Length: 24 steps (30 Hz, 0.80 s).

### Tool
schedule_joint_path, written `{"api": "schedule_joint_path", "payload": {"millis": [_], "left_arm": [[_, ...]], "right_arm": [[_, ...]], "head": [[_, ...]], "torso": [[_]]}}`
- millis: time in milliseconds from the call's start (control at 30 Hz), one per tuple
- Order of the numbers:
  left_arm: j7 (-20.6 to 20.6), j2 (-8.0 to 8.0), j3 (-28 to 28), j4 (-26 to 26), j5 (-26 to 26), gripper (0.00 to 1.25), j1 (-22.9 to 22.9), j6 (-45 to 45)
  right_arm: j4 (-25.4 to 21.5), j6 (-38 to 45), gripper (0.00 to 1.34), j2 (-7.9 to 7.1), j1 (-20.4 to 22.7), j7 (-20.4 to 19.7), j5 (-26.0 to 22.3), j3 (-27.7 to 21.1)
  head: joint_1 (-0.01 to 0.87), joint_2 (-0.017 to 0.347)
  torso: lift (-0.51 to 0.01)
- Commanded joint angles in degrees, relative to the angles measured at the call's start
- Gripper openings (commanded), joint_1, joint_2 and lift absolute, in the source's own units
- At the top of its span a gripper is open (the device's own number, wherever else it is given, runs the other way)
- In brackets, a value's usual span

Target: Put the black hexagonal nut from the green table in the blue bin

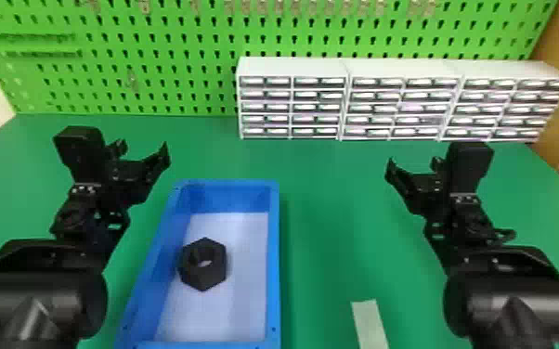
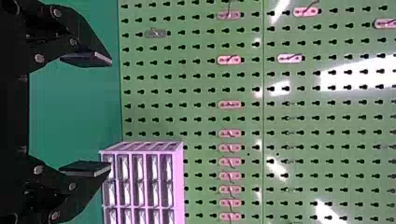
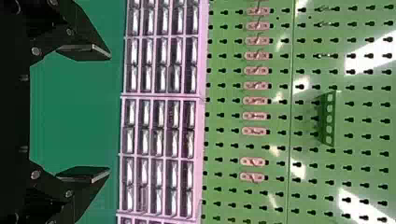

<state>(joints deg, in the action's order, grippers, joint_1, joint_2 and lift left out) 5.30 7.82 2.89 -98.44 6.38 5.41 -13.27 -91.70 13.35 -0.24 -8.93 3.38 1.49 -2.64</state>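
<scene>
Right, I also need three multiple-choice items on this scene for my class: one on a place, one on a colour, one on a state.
1. Where is the black nut?
A) on the drawer units
B) under the table
C) in the blue bin

2. What colour is the table?
A) green
B) white
C) orange

3. How is the left gripper?
A) shut on the nut
B) open and empty
C) shut and empty

Key:
1 C: it lies within the bin's walls.
2 A: green surface surrounds the bin.
3 B: its tips stand apart with nothing held.
</scene>
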Motion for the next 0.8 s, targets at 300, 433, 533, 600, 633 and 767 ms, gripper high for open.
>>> {"api": "schedule_joint_path", "payload": {"millis": [300, 433, 533, 600, 633, 767], "left_arm": [[-3.54, 0.0, -0.69, -0.35, 0.39, 0.79, -1.19, 1.23], [-4.95, 0.0, -0.69, -0.53, 0.39, 0.79, -1.37, 1.23], [-5.13, 0.0, -0.52, -0.62, 0.39, 0.79, -1.46, 1.23], [-5.3, 0.0, -0.52, -0.7, 0.39, 0.79, -1.46, 1.23], [-5.21, 0.0, -0.52, -0.7, 0.39, 0.79, -1.55, 1.23], [-5.21, 0.0, -0.52, -0.7, 0.74, 0.79, -1.55, 1.23]], "right_arm": [[0.03, 0.01, 0.94, -0.02, 0.14, 0.05, 0.0, -0.18], [0.03, -0.16, 0.94, 0.07, 0.22, -0.04, 0.0, -0.18], [0.03, -0.43, 0.94, 0.15, 0.4, -0.04, 0.0, -0.35], [0.03, -0.78, 0.94, 0.15, 0.49, 0.05, 0.0, -0.44], [0.03, -0.96, 0.94, 0.15, 0.49, 0.05, 0.0, -0.44], [0.03, -1.04, 0.94, 0.24, 0.49, -0.04, 0.0, -0.7]], "head": [[0.686, 0.052], [0.686, 0.052], [0.686, 0.052], [0.686, 0.052], [0.686, 0.052], [0.686, 0.052]], "torso": [[-0.097], [-0.097], [-0.097], [-0.097], [-0.097], [-0.097]]}}
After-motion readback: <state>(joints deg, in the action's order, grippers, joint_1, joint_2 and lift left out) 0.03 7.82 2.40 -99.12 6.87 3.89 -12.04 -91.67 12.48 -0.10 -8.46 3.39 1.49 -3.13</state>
